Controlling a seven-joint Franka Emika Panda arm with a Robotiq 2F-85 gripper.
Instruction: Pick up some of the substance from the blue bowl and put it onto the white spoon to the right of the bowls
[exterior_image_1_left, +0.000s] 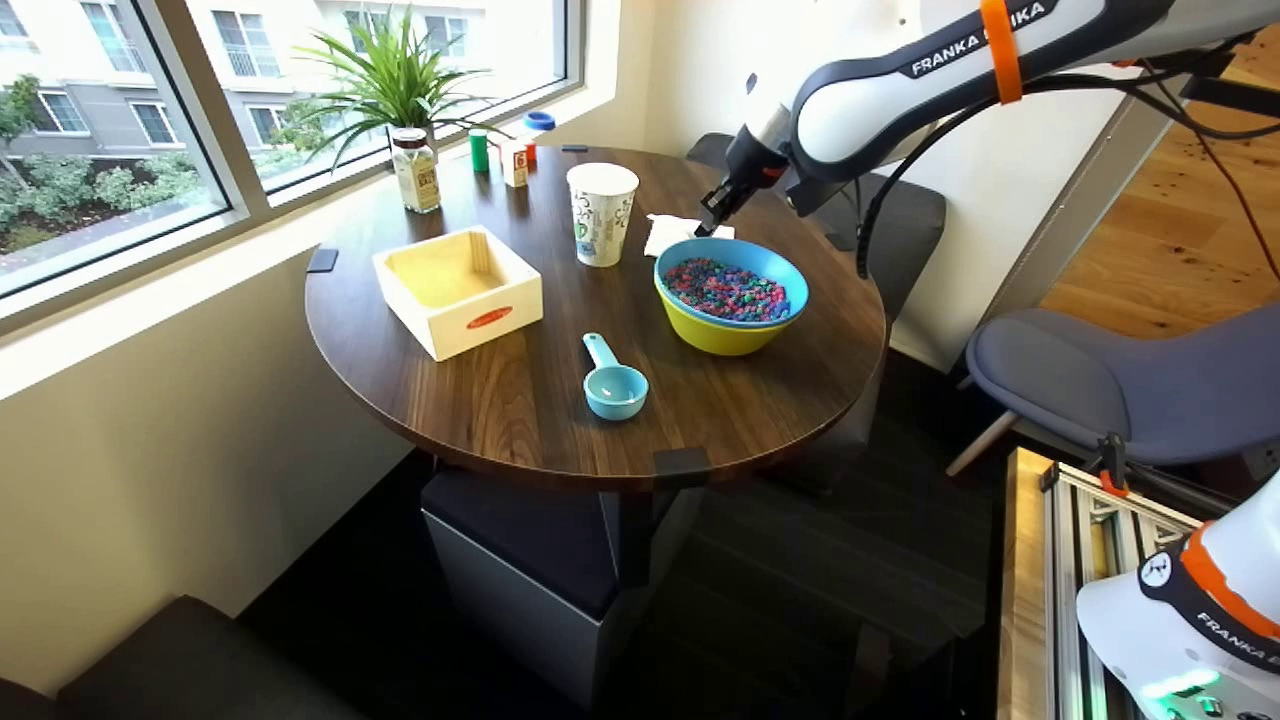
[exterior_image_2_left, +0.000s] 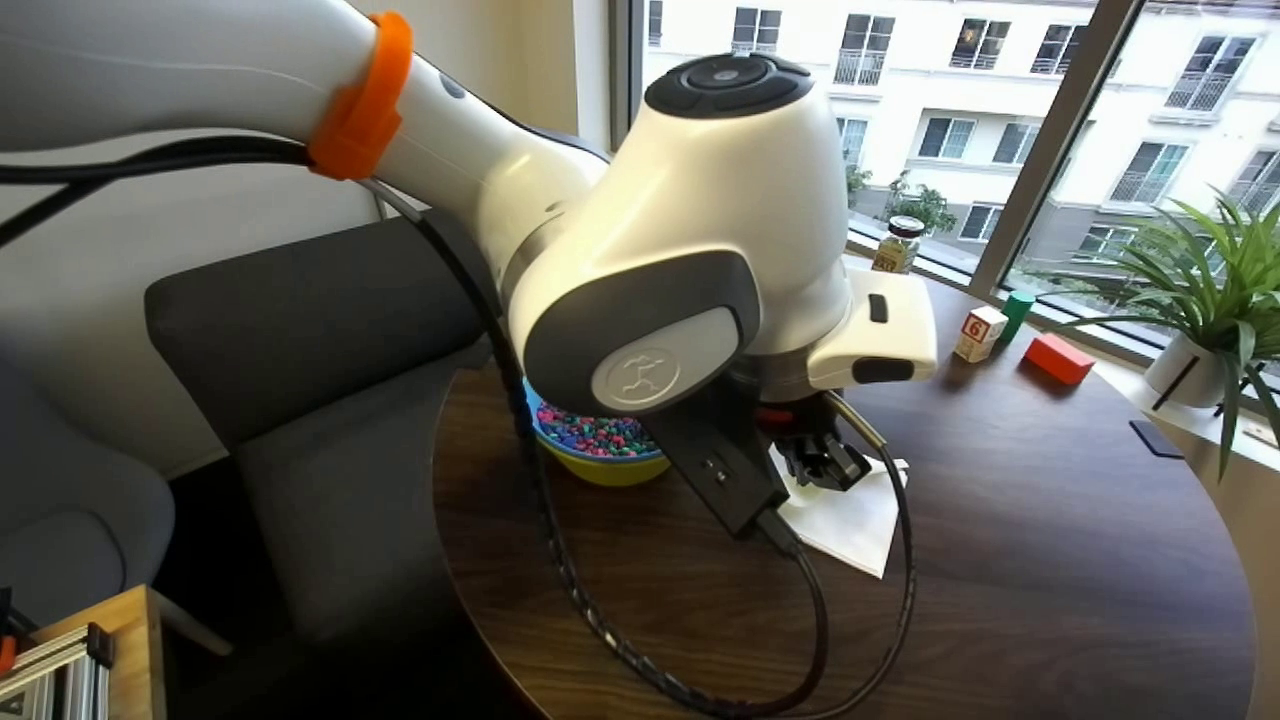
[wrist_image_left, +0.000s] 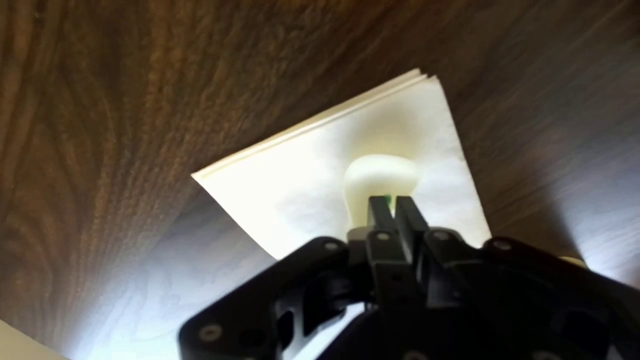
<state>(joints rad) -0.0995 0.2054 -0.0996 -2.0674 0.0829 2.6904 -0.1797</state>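
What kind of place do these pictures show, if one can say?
It looks like a seating corner, perhaps in an office or a home. A round wooden table stands beside a large window, with a grey chair nearby.

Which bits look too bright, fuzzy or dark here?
Wrist view: the white paper is nearly washed out, the white spoon soft-edged, the table patched with glare; in an exterior view, the floor below it is almost black.

Outstretched arm (exterior_image_2_left: 460, 130) with the end effector (wrist_image_left: 392, 201) tip-down beneath the wrist (exterior_image_2_left: 790, 300), both fingers (wrist_image_left: 382, 215) nearly together
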